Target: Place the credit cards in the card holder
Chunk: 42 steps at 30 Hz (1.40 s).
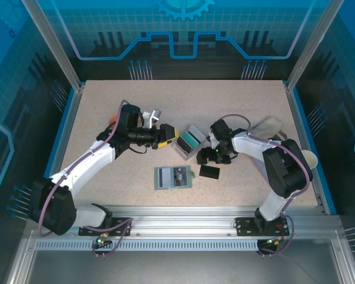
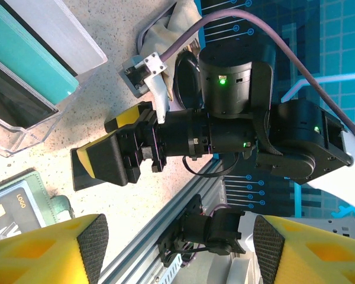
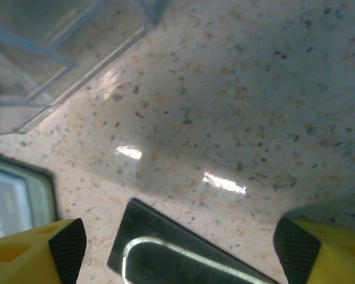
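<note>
We saw one speckled surface (image 1: pixel 236 100) with two arms over it. The left arm (image 1: pixel 83 163) reached in from the near left and the right arm (image 1: pixel 278 165) from the near right, and their tips were close together at the middle.

The left jaws stood spread. Their two yellow fingers (image 2: pixel 77 248) were wide apart with nothing between them, and they were just beside the box. The right jaws were spread as well. In the right wrist view their two fingers (image 3: pixel 41 251) stood on either side of a dark card without pinching it.

There was one clear plastic box (image 1: pixel 196 131) (image 2: pixel 23 136) (image 3: pixel 47 59) on the surface between the two arm tips. One card holder (image 1: pixel 163 178) (image 2: pixel 47 201) (image 3: pixel 38 198) lay open and flat on the surface, nearer to us than the box.

We counted five credit cards:
- **Cards in the box:** one teal card (image 1: pixel 191 141) (image 2: pixel 29 53), one dark card and one pale grey card sat in the clear box. We could not tell whether more cards lay beneath them.
- **Dark card on the holder:** one dark card (image 1: pixel 178 176) (image 2: pixel 12 216) lay on the open holder.
- **Dark card on the surface:** another dark card (image 1: pixel 209 172) (image 3: pixel 183 257) lay flat on the bare surface just right of the holder, below the right jaws.
</note>
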Each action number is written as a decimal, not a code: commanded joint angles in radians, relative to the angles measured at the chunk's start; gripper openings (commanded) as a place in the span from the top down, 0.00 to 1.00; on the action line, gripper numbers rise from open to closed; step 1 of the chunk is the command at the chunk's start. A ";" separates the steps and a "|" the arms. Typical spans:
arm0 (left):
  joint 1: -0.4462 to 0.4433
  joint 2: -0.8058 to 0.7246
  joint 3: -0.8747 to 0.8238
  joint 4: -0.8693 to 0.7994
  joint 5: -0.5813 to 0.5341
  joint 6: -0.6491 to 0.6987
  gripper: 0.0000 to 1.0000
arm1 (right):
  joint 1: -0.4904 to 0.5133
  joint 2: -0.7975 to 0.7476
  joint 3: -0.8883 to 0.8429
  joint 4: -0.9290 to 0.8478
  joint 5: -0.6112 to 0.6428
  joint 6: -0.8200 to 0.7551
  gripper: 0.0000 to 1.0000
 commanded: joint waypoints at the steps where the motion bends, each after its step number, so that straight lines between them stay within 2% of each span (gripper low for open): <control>1: -0.003 -0.019 0.018 -0.016 -0.005 0.020 0.31 | 0.046 0.027 -0.042 -0.036 0.008 0.004 0.14; 12: -0.003 -0.022 0.014 -0.013 -0.003 0.015 0.31 | 0.181 -0.161 -0.202 -0.078 0.058 0.123 0.19; 22: -0.003 -0.043 0.002 -0.021 -0.018 0.012 0.31 | 0.333 -0.109 -0.135 -0.232 0.314 0.155 0.17; 27: 0.001 -0.083 -0.024 -0.051 -0.121 -0.004 0.31 | 0.391 -0.022 -0.067 -0.246 0.350 0.118 0.14; 31: 0.016 -0.106 -0.049 -0.049 -0.157 -0.028 0.31 | 0.395 0.041 -0.045 -0.225 0.348 0.082 0.18; 33: 0.020 -0.109 -0.052 -0.051 -0.161 -0.031 0.31 | 0.389 0.067 -0.032 -0.222 0.323 0.045 0.29; 38: 0.024 -0.109 -0.052 -0.054 -0.160 -0.035 0.31 | 0.370 0.104 -0.023 -0.241 0.320 0.038 0.29; 42: 0.024 -0.108 -0.053 -0.049 -0.160 -0.045 0.31 | 0.345 0.073 -0.050 -0.224 0.282 0.075 0.33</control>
